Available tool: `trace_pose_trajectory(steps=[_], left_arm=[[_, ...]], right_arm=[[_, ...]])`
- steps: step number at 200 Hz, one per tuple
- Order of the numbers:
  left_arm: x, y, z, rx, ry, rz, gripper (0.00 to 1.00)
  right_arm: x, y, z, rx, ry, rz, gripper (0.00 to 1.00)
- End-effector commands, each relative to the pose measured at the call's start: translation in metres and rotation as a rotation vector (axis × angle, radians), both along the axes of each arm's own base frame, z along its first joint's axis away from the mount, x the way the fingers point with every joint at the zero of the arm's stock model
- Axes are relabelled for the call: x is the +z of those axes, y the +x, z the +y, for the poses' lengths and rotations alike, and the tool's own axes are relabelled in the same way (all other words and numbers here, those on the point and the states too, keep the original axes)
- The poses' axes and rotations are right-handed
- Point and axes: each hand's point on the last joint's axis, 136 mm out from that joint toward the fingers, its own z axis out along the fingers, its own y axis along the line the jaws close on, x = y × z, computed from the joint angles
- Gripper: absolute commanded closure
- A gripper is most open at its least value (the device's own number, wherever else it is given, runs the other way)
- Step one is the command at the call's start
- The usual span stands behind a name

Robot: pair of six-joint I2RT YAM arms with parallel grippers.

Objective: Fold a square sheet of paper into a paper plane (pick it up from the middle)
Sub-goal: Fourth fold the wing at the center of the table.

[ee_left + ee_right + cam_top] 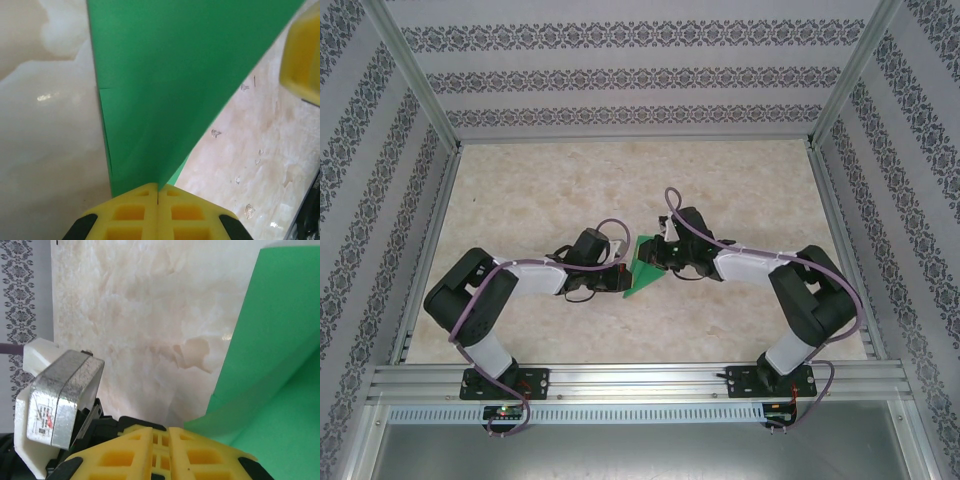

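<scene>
- We were looking at a lab-style robot test cell.
- We saw aluminium extrusion frame (640, 378), patterned wall panels (620, 80), marble-look tabletop (540, 200), two arm bases (505, 383) bolted on.

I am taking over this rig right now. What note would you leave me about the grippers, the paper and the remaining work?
Left gripper: jaws shut on the green paper.
Right gripper: jaws nearly together beside the paper; whether they grip it, I cannot tell.
Paper: between both grippers, over the table middle.
Done: picked up, some folds made, pointed shape.
To do: probably more folds; plane looks unfinished.
</scene>
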Motion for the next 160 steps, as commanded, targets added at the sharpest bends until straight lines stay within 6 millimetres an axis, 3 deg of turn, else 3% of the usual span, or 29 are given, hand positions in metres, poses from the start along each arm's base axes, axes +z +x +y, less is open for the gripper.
trace_pose_trajectory(steps=[1,48,96,160], left_arm=[[0.007,0.007,-0.004,0.008,-0.076,0.008,0.98],[0.006,0.012,0.001,0.036,-0.094,0.02,0.97],[0.0,0.012,0.008,0.04,-0.05,0.012,0.75],[-0.004,0.006,0.009,-0.01,-0.002,-0.003,0.7]], right_arm=[[0.006,0.01,0.013,0.012,0.034,-0.022,0.84],[-0.005,0.019,0.02,0.018,0.04,-0.009,0.84],[-0.021,0.025,0.015,-0.015,0.016,0.02,0.87],[-0.021,0.029,0.012,-0.035,0.017,0.021,0.87]])
